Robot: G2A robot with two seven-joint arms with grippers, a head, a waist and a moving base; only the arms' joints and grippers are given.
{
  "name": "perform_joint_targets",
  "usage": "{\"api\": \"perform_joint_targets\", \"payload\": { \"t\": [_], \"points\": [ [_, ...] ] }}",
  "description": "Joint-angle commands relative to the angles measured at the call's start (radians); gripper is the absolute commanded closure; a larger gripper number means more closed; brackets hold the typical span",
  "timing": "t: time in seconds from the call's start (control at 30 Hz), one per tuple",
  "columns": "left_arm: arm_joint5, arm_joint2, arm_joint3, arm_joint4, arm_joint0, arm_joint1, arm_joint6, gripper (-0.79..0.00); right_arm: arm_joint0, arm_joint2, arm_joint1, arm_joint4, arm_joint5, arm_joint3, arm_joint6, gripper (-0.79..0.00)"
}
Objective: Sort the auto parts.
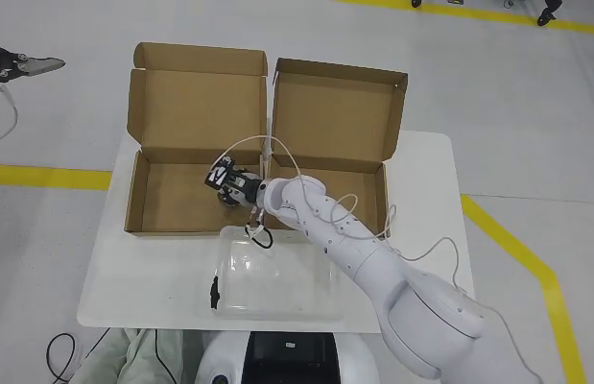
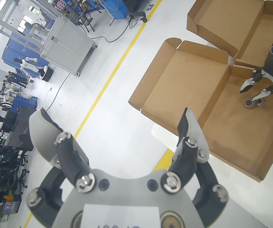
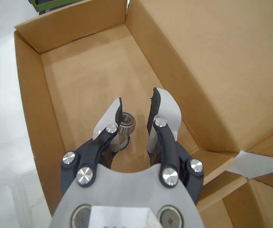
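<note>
Inside left box (image 3: 79, 77) | R gripper (image 3: 137, 96) spread, bearing (image 3: 126, 122) loose between jaws | prob dense, slick steel; pinch outer race.

Two open cardboard boxes, the left box (image 1: 196, 106) and the right box (image 1: 335, 115); two metal bearings (image 3: 126, 121); one clear plastic tray (image 1: 297, 288); one small dark piece (image 1: 213, 293); one white bench (image 1: 426, 192); two end effectors, the left end effector (image 2: 113, 119) and the right end effector (image 3: 136, 107)

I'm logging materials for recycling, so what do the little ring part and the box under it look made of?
The ring part: likely steel, going by its silvery shine and glinting rim. The box: brown cardboard, matte, with folded flaps and creased corners.
</note>
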Motion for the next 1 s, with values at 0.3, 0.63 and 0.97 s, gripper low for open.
{"api": "perform_joint_targets", "payload": {
  "t": [0.3,0.63,0.97],
  "points": [
    [0.000,0.000,0.000,0.000,0.000,0.000,0.000,-0.785,-0.099,0.094,0.093,-0.086,-0.011,-0.248,0.003,-0.219],
    [0.000,0.000,0.000,0.000,0.000,0.000,0.000,-0.785,-0.339,0.286,0.221,-0.180,-0.075,-0.649,0.123,-0.234],
    [0.000,0.000,0.000,0.000,0.000,0.000,0.000,-0.785,-0.601,0.488,0.311,-0.268,-0.119,-0.938,0.113,-0.225]
  ]
}}
